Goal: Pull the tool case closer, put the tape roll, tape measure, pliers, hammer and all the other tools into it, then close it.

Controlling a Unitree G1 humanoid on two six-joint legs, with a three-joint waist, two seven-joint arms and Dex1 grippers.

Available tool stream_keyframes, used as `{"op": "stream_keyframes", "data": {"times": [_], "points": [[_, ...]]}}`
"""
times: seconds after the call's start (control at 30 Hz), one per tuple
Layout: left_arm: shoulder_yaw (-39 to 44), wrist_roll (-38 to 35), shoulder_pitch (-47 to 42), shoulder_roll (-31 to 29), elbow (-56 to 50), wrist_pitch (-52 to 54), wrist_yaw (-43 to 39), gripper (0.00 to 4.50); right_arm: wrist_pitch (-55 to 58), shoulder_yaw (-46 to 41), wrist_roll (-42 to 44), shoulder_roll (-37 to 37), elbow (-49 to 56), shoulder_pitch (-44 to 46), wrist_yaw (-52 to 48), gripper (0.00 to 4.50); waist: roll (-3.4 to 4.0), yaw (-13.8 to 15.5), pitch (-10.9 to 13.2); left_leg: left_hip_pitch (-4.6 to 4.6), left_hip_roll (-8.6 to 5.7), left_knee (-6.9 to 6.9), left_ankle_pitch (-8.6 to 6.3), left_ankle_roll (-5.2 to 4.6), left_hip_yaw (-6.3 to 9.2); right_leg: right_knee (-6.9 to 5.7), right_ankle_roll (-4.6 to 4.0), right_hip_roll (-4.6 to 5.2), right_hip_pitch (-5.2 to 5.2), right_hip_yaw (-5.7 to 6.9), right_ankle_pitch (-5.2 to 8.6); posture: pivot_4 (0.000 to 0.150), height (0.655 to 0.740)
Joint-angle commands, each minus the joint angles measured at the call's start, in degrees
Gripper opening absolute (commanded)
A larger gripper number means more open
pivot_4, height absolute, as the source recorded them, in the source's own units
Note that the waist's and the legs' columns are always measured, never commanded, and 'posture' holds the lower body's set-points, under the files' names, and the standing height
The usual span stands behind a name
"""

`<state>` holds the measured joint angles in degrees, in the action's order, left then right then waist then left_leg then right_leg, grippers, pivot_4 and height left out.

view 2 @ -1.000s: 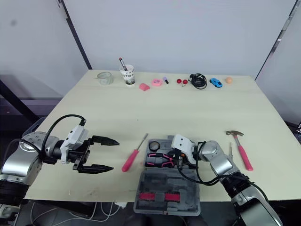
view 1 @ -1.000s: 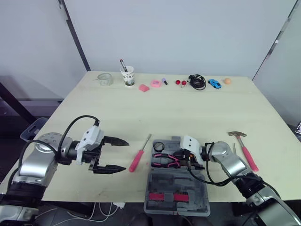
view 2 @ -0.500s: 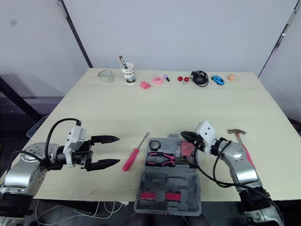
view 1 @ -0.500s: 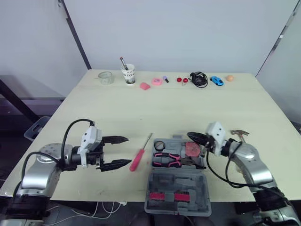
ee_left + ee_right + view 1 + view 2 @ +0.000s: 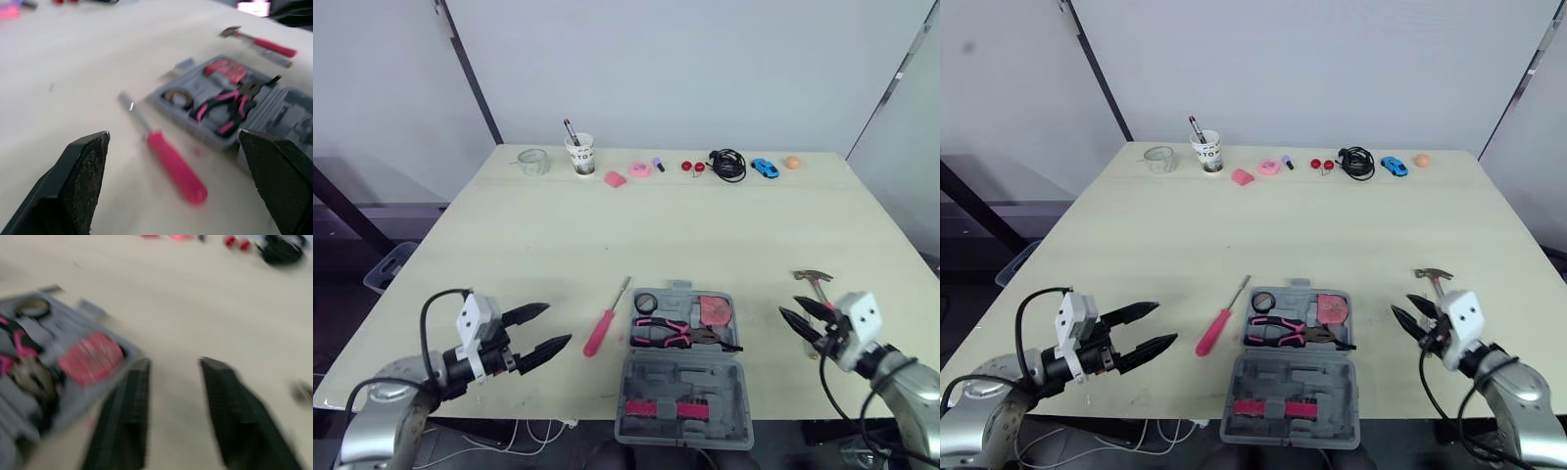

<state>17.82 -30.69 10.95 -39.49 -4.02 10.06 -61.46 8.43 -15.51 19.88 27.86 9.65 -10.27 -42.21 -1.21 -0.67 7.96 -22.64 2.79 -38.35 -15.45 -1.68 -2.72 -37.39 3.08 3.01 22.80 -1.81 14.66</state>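
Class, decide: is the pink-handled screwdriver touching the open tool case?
Apart. The left eye view shows a strip of bare table between the screwdriver and the tool case.

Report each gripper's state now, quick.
Left gripper: open, holding nothing.
Right gripper: open, holding nothing.

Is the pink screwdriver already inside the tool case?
No, the pink screwdriver lies on the table beside the open tool case, apart from it.
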Motion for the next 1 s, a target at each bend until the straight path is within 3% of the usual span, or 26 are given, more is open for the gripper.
{"op": "stream_keyframes", "data": {"times": [0.03, 0.1, 0.5, 0.8, 1.0], "points": [[3.6, -0.49, 3.66, 0.88, -2.83, -1.75, 1.43, 4.5, -2.37, -5.97, 3.63, 0.68, 2.62, -4.3, -0.89, 3.96, 0.0, 0.0, 0.0, 0.02, 0.0, 0.0, 0.0, 0.0, 0.01, 0.01, 0.0, 0.0, 0.0, -0.03, 0.0, 0.15, 0.74], [4.64, -0.36, 5.61, 1.5, -2.81, -2.35, 1.99, 4.5, -3.42, -8.12, 4.58, 0.59, 2.06, -7.11, -1.43, 4.38, 0.0, 0.01, -0.01, 0.04, 0.03, 0.0, 0.0, 0.0, 0.01, 0.03, -0.01, 0.01, 0.0, -0.08, 0.01, 0.15, 0.74], [9.14, 0.07, 14.87, 3.56, -1.76, -5.78, 2.89, 4.5, -8.94, -16.64, 8.25, -3.36, -1.84, -22.8, -3.28, 4.38, 0.06, 0.03, 0.01, 0.0, 0.34, 0.14, -0.03, 0.02, -0.12, 0.46, -0.02, 0.1, 0.02, -0.18, 0.02, 0.15, 0.74], [7.8, 1.6, 12.26, 1.21, 0.0, -7.8, 0.74, 4.5, -9.46, -15.09, 7.0, -1.02, -3.02, -22.86, -5.24, 4.38, 0.12, 0.03, 0.03, 0.01, 0.33, 0.19, -0.04, 0.04, -0.12, 0.53, -0.04, 0.54, 0.06, -0.15, 0.01, 0.15, 0.74], [3.37, 3.15, 6.39, -3.39, 0.06, -7.77, -4.65, 4.5, -4.76, -9.78, 7.67, 4.11, 2.28, -19.04, -8.56, 4.38, 0.14, 0.07, 0.06, -0.01, 0.3, 0.19, -0.03, 0.03, -0.13, 0.54, -0.04, 0.54, 0.04, -0.13, 0.01, 0.15, 0.74]]}}
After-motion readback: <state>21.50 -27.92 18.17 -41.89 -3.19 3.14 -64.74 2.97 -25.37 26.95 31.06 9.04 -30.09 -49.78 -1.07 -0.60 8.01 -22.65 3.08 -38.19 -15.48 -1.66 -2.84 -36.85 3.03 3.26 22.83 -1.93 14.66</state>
